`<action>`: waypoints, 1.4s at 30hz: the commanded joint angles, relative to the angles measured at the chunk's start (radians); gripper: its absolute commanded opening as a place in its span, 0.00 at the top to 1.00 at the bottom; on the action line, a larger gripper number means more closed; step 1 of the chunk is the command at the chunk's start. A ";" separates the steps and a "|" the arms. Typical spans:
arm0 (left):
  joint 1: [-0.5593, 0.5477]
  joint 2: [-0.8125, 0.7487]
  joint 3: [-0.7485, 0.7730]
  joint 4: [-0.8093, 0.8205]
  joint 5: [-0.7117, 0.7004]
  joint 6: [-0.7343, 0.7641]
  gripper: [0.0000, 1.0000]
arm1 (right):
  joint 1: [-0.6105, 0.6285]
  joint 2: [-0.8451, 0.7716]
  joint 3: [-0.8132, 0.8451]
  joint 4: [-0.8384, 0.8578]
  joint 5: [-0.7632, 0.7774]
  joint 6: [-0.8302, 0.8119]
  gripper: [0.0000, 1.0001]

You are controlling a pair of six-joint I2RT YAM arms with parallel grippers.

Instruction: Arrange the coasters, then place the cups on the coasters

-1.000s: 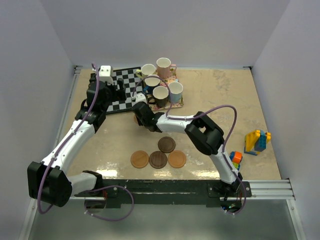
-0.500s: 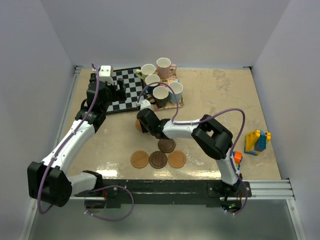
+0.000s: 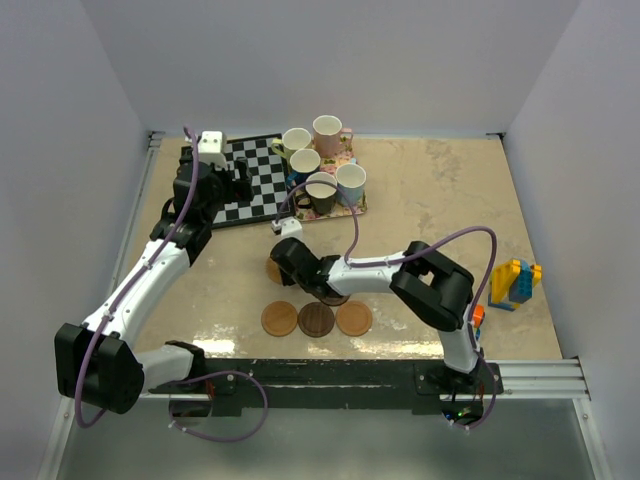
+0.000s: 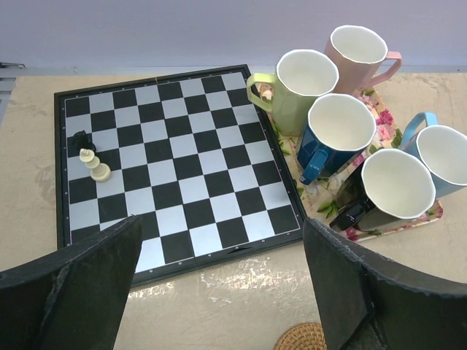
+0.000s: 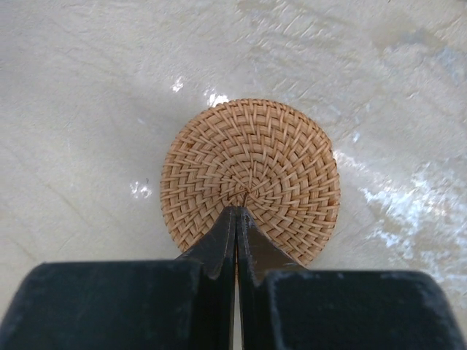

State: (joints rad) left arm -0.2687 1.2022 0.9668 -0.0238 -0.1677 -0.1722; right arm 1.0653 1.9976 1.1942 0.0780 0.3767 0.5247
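Note:
An orange-brown woven coaster (image 5: 250, 164) lies flat on the table, and my right gripper (image 5: 237, 211) is shut with its tips pressed on its middle. From above, that coaster (image 3: 271, 268) peeks out beside the right gripper (image 3: 279, 262). Three coasters form a row nearer me: orange (image 3: 280, 318), dark brown (image 3: 316, 319), orange (image 3: 353, 318). Another dark brown coaster (image 3: 336, 297) is mostly hidden under the right arm. The cups stand on the floral tray (image 3: 348, 209): yellow-green (image 3: 296, 141), pink (image 3: 327, 128), dark blue (image 3: 304, 162), black (image 3: 321, 188), light blue (image 3: 351, 180). My left gripper (image 4: 222, 230) hovers open and empty.
A chessboard (image 3: 250, 185) with a few pieces (image 4: 93, 166) lies left of the tray, under the left gripper. Toy bricks (image 3: 513, 283) stand at the right edge, and a smaller toy (image 3: 471, 317) sits by the right arm.
The right gripper has slid the orange coaster across the table toward me, closer to the row of three. The left arm has stayed still.

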 commanded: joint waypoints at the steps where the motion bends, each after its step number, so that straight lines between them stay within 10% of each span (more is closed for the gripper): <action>1: -0.001 -0.015 0.001 0.044 0.011 0.003 0.05 | 0.039 0.032 -0.076 -0.201 -0.047 0.093 1.00; 42: -0.003 -0.018 0.000 0.045 0.016 0.000 0.05 | 0.070 -0.112 -0.228 -0.300 0.037 0.222 1.00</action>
State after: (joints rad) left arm -0.2687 1.2022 0.9668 -0.0235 -0.1604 -0.1722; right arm 1.1275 1.8587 1.0317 0.0158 0.4103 0.7368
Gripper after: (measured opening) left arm 0.952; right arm 0.007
